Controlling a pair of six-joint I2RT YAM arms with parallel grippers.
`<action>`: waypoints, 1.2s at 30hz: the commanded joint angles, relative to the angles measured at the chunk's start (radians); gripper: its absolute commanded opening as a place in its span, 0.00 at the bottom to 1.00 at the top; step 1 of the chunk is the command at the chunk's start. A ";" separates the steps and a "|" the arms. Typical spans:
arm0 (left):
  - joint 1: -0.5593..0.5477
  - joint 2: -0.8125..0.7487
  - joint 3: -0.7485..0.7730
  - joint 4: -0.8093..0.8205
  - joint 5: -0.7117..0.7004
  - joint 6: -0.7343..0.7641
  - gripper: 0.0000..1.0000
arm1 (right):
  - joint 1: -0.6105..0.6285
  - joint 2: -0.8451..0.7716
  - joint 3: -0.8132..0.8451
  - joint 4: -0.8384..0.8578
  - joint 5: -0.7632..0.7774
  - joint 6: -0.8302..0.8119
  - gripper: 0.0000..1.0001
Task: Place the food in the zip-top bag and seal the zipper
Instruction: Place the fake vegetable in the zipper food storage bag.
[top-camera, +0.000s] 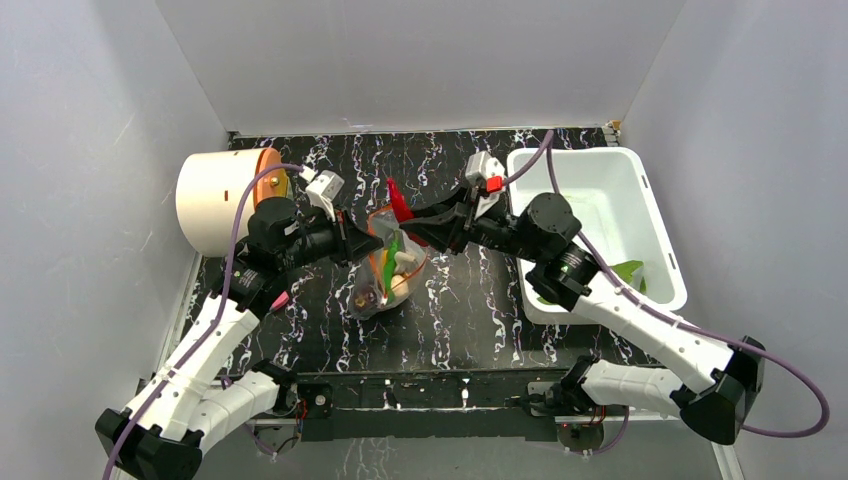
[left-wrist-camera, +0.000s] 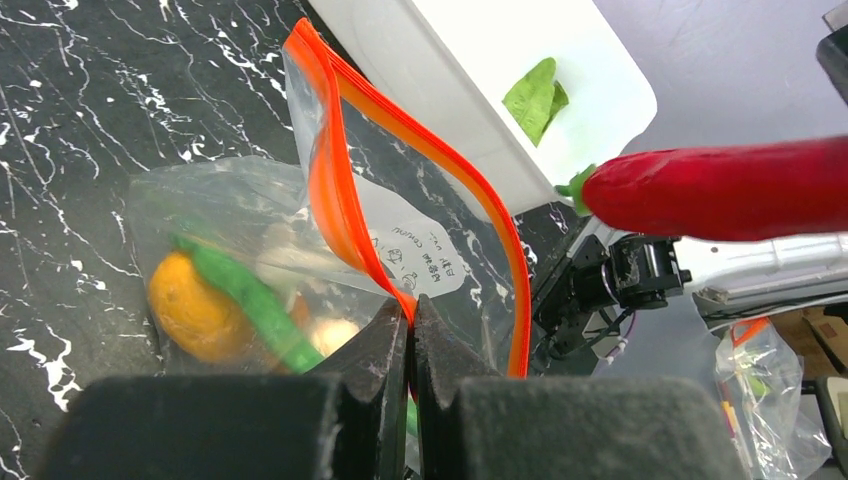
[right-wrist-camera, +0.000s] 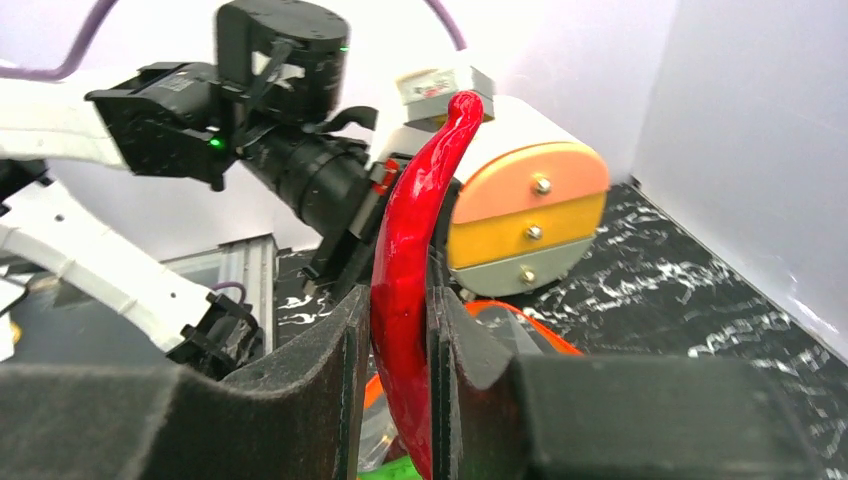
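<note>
- My left gripper (left-wrist-camera: 410, 322) is pinched fully shut on the zipper (left-wrist-camera: 335, 190), partway along one side of the zip-top bag's mouth. It holds that orange-red edge up off the black marbled table (top-camera: 480, 310).
- The bag's mouth gapes, with the two orange-red strips standing apart. Its white label (left-wrist-camera: 420, 258) faces my left wrist camera.
- In the belly of the bag lie the orange round fruit (left-wrist-camera: 188, 305), the slim green pepper (left-wrist-camera: 245, 292) across it, and a whitish garlic-like piece (left-wrist-camera: 333, 334). The crinkly plastic blurs whatever else is in there.
- My right gripper (right-wrist-camera: 400, 340) is narrowed onto the red chilli (right-wrist-camera: 412, 240), which is clamped between both pads. Its curled tip points up and its green stem end points toward the bag.
- The chilli is near the open mouth but outside the bag.
- In my right wrist view, the chilli and my own fingers cover most of the bag. Some orange strip, clear plastic and a bit of the green pepper show beside them.
- My left arm (right-wrist-camera: 290, 160) sits close beyond the chilli, with the cream cylinder (top-camera: 215, 200) behind it.
- The white bin (top-camera: 575, 152) stands right of the bag, under my right arm, with a green leafy piece (left-wrist-camera: 535, 95) inside.
</note>
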 joint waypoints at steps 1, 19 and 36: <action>-0.005 -0.008 0.036 0.020 0.081 0.005 0.00 | 0.033 0.044 -0.008 0.187 -0.156 -0.079 0.06; -0.005 0.012 0.055 -0.035 0.251 0.064 0.00 | 0.040 0.068 -0.086 -0.057 -0.373 -0.649 0.08; -0.005 0.020 0.057 -0.084 0.349 0.121 0.00 | 0.039 0.183 0.048 -0.297 -0.626 -0.918 0.11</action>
